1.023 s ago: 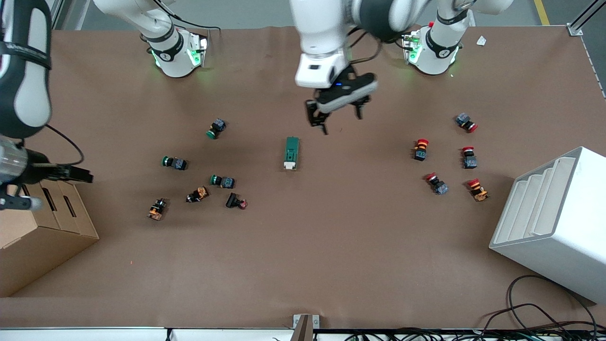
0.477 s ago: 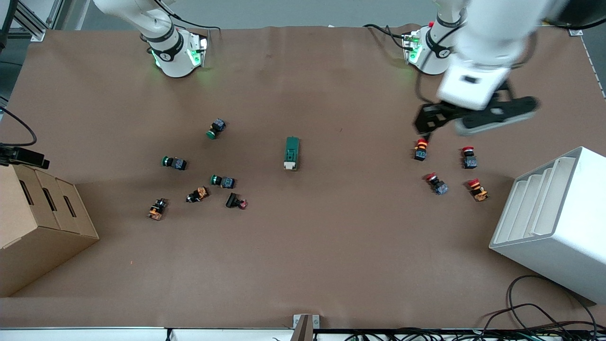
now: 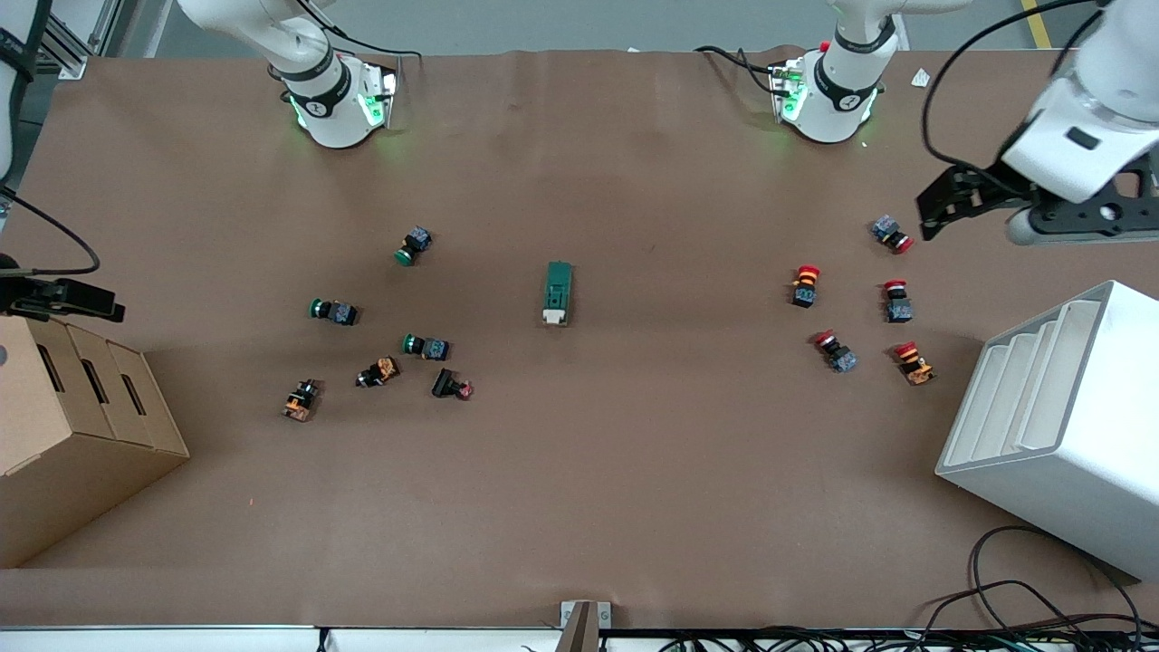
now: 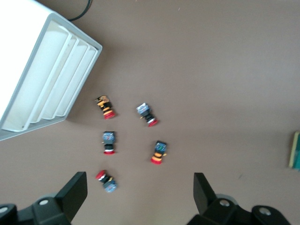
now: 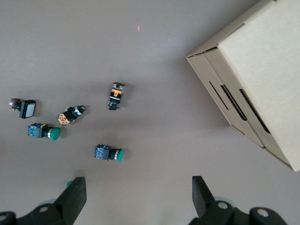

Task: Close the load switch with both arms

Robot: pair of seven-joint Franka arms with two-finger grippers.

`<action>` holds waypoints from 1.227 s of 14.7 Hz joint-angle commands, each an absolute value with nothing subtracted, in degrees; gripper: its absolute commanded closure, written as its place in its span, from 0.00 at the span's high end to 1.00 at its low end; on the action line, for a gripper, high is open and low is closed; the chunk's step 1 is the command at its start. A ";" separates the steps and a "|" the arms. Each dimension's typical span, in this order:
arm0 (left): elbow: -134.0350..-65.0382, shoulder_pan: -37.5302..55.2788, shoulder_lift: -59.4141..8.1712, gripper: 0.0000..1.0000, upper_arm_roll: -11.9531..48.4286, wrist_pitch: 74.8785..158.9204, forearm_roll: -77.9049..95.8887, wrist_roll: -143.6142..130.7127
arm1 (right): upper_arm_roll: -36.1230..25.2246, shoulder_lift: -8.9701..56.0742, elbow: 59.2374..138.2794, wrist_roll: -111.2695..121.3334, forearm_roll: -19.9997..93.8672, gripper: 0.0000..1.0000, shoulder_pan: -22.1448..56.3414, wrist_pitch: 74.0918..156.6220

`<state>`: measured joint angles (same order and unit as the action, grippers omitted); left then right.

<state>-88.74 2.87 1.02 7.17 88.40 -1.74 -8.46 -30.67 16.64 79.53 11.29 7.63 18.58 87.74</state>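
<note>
The load switch (image 3: 558, 292), a dark-green block with a cream lever end nearer the front camera, lies flat at the table's middle, untouched. Only its edge shows in the left wrist view (image 4: 296, 150). My left gripper (image 3: 946, 201) is open and empty, up over the red push-buttons (image 3: 892, 234) toward the left arm's end of the table; in its wrist view (image 4: 139, 197) the jaws stand wide apart. My right gripper (image 3: 77, 302) is open and empty over the cardboard box's edge at the right arm's end; its wrist view (image 5: 137, 197) shows wide jaws.
Several red push-buttons (image 4: 159, 152) lie beside a white slotted rack (image 3: 1059, 426). Several green and orange push-buttons (image 5: 108, 153) lie beside the cardboard box (image 3: 72, 435), which also shows in the right wrist view (image 5: 253, 79). Cables lie at the front edge (image 3: 1023, 607).
My left gripper has swung from over the table's middle near the load switch out over the red push-buttons. My right arm has drawn back toward the cardboard box. The load switch has not moved.
</note>
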 commanded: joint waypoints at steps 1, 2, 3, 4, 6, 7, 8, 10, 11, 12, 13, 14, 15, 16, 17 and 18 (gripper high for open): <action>-95.00 3.25 6.59 1.00 5.27 88.59 0.70 -5.27 | -28.93 14.86 79.98 6.98 7.04 1.00 18.38 86.58; -95.18 3.16 6.77 1.00 5.19 88.59 0.70 -5.27 | -23.96 13.81 80.15 5.03 5.99 1.00 14.89 86.31; -95.19 3.16 6.85 1.00 5.01 88.59 0.62 -5.27 | -18.16 12.06 81.55 4.75 4.41 1.00 10.68 86.57; -95.10 2.73 6.86 1.00 5.01 88.59 0.62 -5.27 | -14.45 9.87 84.00 4.66 3.18 1.00 8.11 87.27; -94.84 2.38 6.24 1.00 4.92 88.94 0.70 -5.19 | -12.57 6.08 88.66 4.66 2.99 1.00 5.90 89.55; -94.57 1.76 5.98 1.00 4.92 88.95 0.62 -5.19 | -11.96 4.67 90.60 4.66 2.99 1.00 4.84 90.17; -94.31 1.58 5.89 1.00 5.01 89.12 0.53 -4.92 | -10.30 3.53 92.01 4.75 2.99 1.00 3.53 90.78; -92.73 1.58 5.19 1.00 5.01 89.12 0.35 -4.83 | -6.44 1.77 93.86 4.75 2.73 1.00 0.46 90.97; -91.59 1.58 4.58 1.00 5.01 89.03 0.09 -4.83 | -4.76 0.10 95.96 4.75 1.68 1.00 -0.69 92.01; -91.23 1.58 4.22 1.00 5.01 88.95 0.09 -4.83 | -4.22 -1.83 98.59 4.75 1.32 1.00 -0.88 93.59; -91.23 1.58 4.04 1.00 5.01 88.95 0.00 -4.75 | -3.52 -3.85 101.31 4.66 1.32 1.00 -1.40 95.26; -91.14 1.50 3.96 1.00 4.92 88.95 0.00 -4.75 | -3.43 -4.65 102.29 4.75 1.32 1.00 -1.75 95.53; -90.88 1.32 3.96 1.00 4.92 88.95 0.09 -4.75 | -3.43 -5.01 102.39 4.66 1.32 1.00 -1.50 95.19; -90.36 1.32 3.96 1.00 4.92 88.60 0.09 -4.83 | -3.34 -5.79 102.57 4.40 1.23 1.00 -1.41 95.01; -90.26 1.41 3.96 1.00 4.92 88.42 0.17 -4.92 | -3.34 -6.06 102.48 3.61 1.23 1.00 -1.41 94.05; -90.26 1.32 3.96 1.00 4.83 87.63 0.44 -4.92 | -3.34 -6.76 102.48 3.60 1.23 1.00 -1.41 93.35</action>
<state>-91.89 1.65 4.51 4.94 88.97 -0.19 -5.85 -4.92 -3.48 99.83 4.90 2.30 0.10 93.49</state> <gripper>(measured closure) 0.000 0.000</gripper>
